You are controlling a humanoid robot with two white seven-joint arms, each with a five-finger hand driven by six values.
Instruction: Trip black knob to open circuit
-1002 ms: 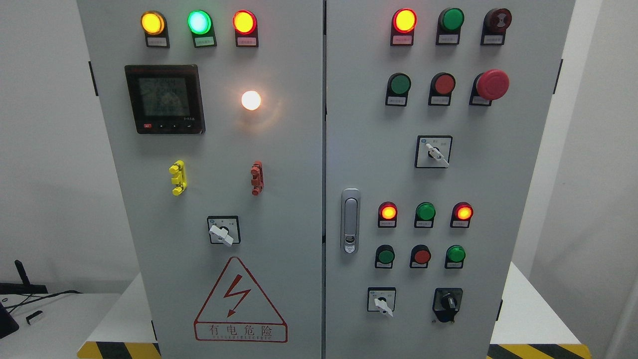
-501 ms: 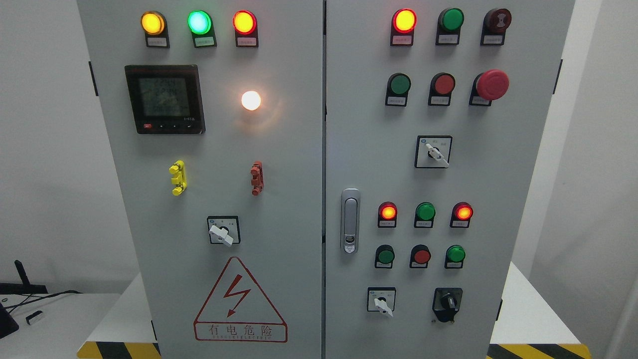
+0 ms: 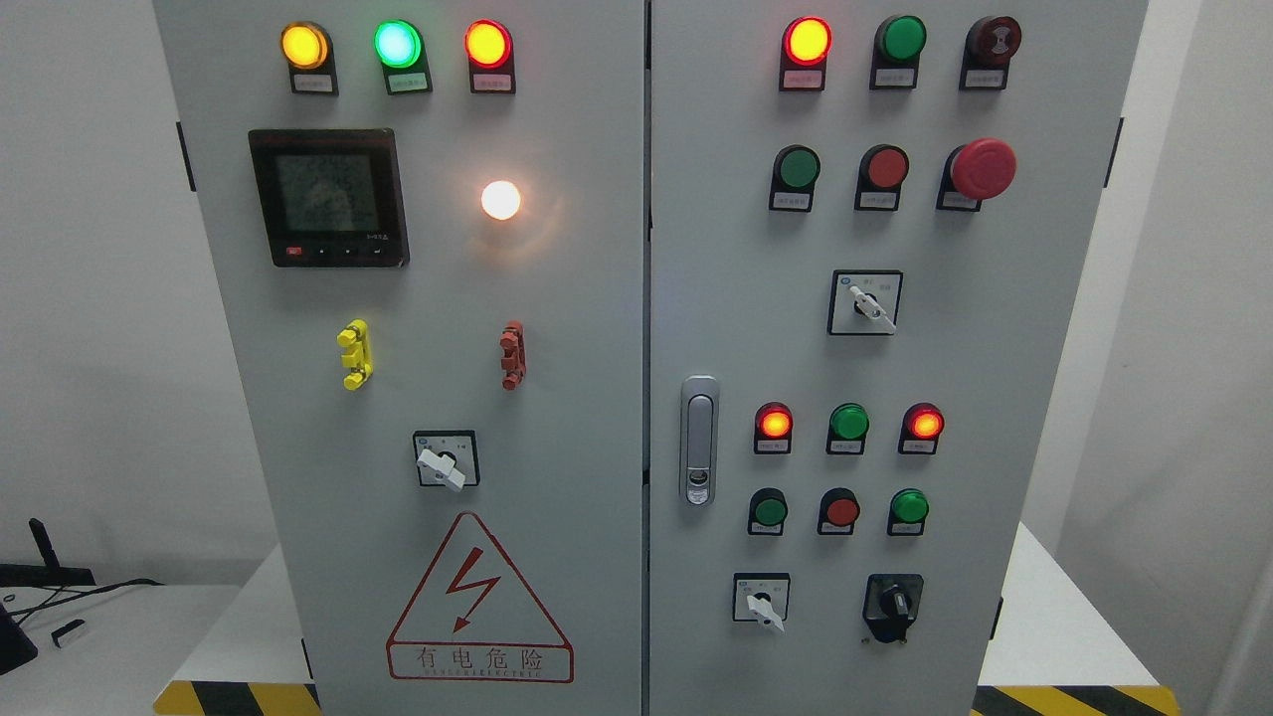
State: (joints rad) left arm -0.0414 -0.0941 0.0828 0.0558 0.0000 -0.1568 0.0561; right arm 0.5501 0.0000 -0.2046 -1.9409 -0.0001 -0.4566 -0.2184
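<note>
The black knob sits at the lower right of the grey cabinet's right door, on a black base, its pointer standing roughly upright. Left of it is a white-handled selector switch. Neither of my hands nor any arm shows in the head view.
Lit red lamps, green and red push buttons and a red mushroom stop button fill the right door. A silver door handle sits near the seam. The left door carries a meter, lamps, a selector and a warning triangle.
</note>
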